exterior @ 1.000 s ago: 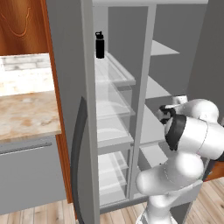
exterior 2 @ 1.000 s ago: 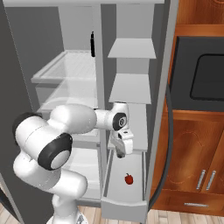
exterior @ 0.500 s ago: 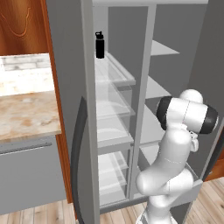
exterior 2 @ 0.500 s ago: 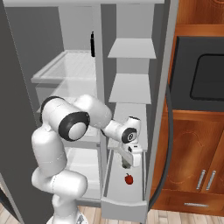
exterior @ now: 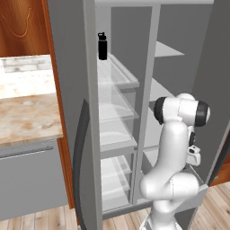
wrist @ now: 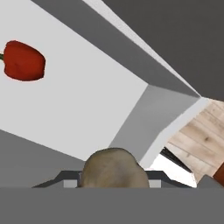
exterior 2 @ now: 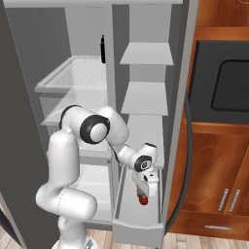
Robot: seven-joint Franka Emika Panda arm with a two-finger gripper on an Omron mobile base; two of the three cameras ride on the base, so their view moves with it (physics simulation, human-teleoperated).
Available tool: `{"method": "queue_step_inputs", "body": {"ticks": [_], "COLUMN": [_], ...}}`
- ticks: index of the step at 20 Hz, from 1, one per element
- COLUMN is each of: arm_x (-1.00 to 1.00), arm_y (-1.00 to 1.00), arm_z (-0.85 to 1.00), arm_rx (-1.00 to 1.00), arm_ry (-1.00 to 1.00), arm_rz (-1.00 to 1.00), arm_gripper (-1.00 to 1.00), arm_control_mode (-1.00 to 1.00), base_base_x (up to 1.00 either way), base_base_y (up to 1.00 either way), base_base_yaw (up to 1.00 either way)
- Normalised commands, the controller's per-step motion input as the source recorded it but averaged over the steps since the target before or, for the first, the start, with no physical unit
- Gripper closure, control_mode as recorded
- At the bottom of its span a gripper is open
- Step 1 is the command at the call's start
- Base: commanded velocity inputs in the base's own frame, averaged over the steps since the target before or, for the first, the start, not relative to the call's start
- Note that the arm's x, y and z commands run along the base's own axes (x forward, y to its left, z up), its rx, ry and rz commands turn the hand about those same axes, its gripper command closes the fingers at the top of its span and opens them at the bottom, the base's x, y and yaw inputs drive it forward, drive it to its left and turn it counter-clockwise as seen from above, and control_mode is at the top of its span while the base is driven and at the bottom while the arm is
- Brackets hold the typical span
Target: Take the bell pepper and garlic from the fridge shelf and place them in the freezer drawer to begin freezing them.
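Note:
My gripper (wrist: 114,177) is shut on the garlic (wrist: 114,168), a tan-brown lump low in the hand view. It hangs inside the open freezer drawer (wrist: 144,118), above its pale floor. The red bell pepper (wrist: 24,61) lies on that floor, apart from the garlic. In the right base view the gripper (exterior 2: 146,187) points down into the freezer drawer (exterior 2: 137,232), just above the bell pepper (exterior 2: 144,200). The translucent fridge shelf (exterior 2: 73,73) sits higher up on the left. In the left base view the hand (exterior: 193,155) is low beside the arm's white body.
A tall black bottle (exterior: 103,46) stands on the fridge shelf (exterior: 117,74); it also shows as the bottle (exterior 2: 102,48) behind the divider. Opaque grey shelves (exterior 2: 146,53) stack above the drawer. A wooden cabinet with an oven (exterior 2: 228,87) flanks the right; wood floor lies below.
The arm has swung down from shelf height and lowered the hand, still shut on the garlic, into the freezer drawer above the bell pepper.

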Motion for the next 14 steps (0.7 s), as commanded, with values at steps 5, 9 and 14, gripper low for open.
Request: {"method": "queue_step_inputs", "body": {"ticks": [5,9,14], "arm_x": [0.03,0.16,0.27], "arm_y": [-0.01,0.00,-0.02], "arm_z": [-0.72,-0.57,-0.60], "arm_rx": [0.00,0.00,0.00], "arm_ry": [0.00,-0.04,-0.07], "arm_rz": [0.00,0.00,0.00], "arm_gripper": [1.00,1.00,1.00], "arm_control_mode": [-1.00,-1.00,-1.00], "base_base_x": [0.00,0.00,0.00], "base_base_y": [0.00,0.00,0.00], "base_base_yaw": [0.00,0.00,0.00]}}
